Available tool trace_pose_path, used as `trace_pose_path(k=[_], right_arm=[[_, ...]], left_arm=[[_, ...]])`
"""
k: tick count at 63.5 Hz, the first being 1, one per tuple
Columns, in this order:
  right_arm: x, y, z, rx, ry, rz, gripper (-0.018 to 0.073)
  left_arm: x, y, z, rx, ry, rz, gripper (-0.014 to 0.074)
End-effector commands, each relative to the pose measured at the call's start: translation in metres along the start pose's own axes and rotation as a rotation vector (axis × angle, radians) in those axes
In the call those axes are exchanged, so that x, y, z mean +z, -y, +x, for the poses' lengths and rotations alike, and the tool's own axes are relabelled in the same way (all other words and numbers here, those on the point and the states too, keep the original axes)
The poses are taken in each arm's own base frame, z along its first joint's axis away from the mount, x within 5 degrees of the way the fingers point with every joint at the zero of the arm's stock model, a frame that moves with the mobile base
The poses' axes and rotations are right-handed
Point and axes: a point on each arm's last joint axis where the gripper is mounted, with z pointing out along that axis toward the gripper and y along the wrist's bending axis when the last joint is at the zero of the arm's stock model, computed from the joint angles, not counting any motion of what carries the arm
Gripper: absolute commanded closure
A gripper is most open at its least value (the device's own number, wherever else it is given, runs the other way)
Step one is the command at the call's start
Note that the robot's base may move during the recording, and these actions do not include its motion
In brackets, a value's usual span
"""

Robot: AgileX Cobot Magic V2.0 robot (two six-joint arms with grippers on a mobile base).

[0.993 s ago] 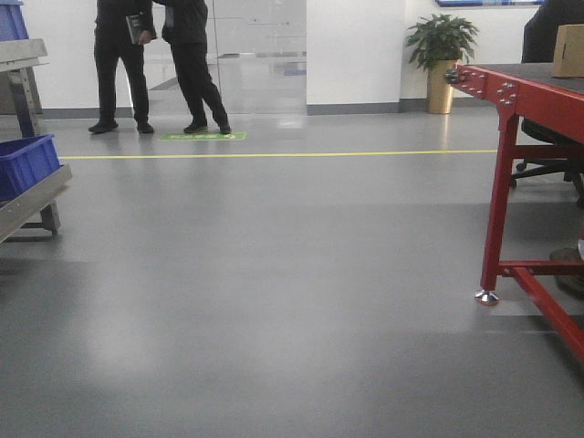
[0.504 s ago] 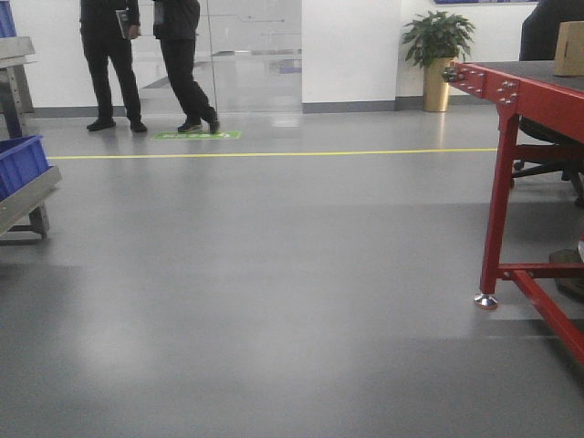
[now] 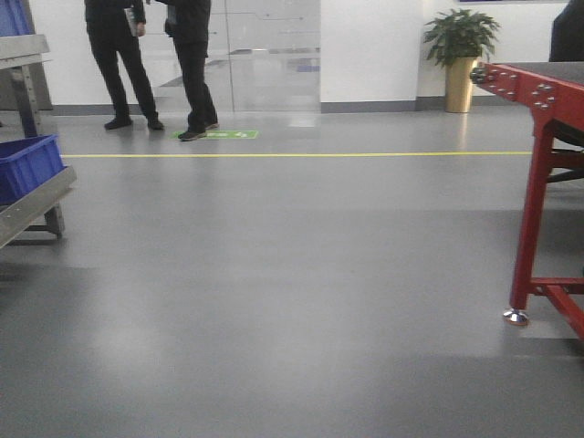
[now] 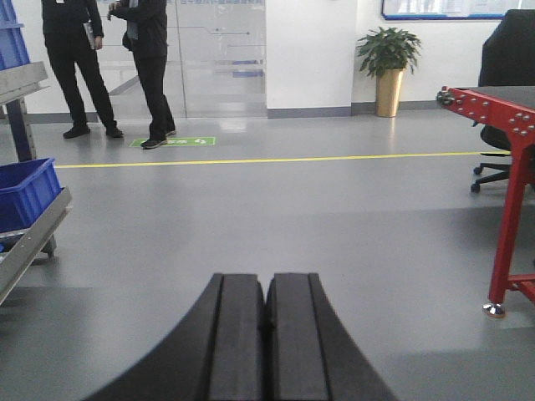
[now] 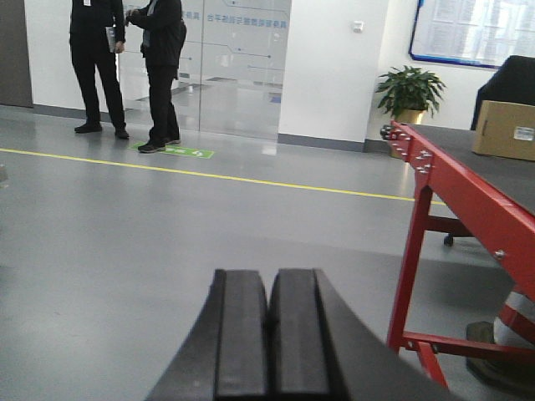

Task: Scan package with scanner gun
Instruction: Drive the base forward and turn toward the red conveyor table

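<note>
Tan cardboard identifies the package (image 5: 504,129). It sits on the dark top of the red table (image 5: 456,196), at the far right edge of the right wrist view. A small white label (image 5: 524,133) shows on the face turned toward me. The package is well apart from both of my grippers and neither touches it.

My right gripper (image 5: 269,280) points out over the grey floor (image 5: 125,251), to the left of the table. Its jaws are pressed together along their full length, with nothing between them. My left gripper (image 4: 267,284) is in the same condition: jaws closed flat against each other, nothing held, aimed across open floor.

A potted plant (image 5: 410,88) in a gold pot stands beyond the far end of the table, against the white wall. A framed board (image 5: 476,29) hangs on the wall to the right of the plant. A black office chair (image 4: 493,163) stands behind the table.

A yellow line (image 3: 292,154) runs across the floor from left to right. Just past it, a green marking (image 3: 219,135) lies in front of a glass door (image 3: 274,55). Two people (image 3: 155,55) in dark clothes stand by the green marking; their heads are cut off by the frame.

At the left edge, a blue bin (image 3: 27,164) rests on a sloped metal rack (image 3: 32,205).
</note>
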Motion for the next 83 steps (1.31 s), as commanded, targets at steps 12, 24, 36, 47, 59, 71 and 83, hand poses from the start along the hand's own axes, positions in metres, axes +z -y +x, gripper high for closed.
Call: trace_pose_path(k=[12,24,36,47,59,71,83], right_arm=[[-0.0003,0.0001,-0.0013,-0.005,0.016,0.000,0.0721],[-0.0003,0.0001,-0.0013,-0.005,0.016,0.000,0.0721],[-0.0003,0.0001,-0.0013,-0.005,0.016,0.000,0.0721],[-0.0003,0.0001,-0.0013,-0.005,0.016,0.000,0.0721],[-0.0003,0.0001,-0.0013,-0.005,0.016,0.000,0.0721],[-0.0003,0.0001,-0.0013,-0.005,0.016,0.000,0.0721],[-0.0003,0.0001,-0.0013,-0.005,0.016,0.000,0.0721]], left_arm=[[-0.0008,0.0002,-0.0018,-0.005,0.023,0.002,0.0707],[-0.0008,0.0002,-0.0018,-0.005,0.023,0.002,0.0707],[-0.0008,0.0002,-0.0018,-0.005,0.023,0.002,0.0707],[-0.0008,0.0002,-0.0018,-0.005,0.023,0.002,0.0707],[-0.0008,0.0002,-0.0018,-0.005,0.023,0.002,0.0707],[-0.0008,0.0002,-0.0018,-0.005,0.023,0.002,0.0707],[-0.0008,0.0002,-0.0018,-0.005,0.023,0.002,0.0707]])
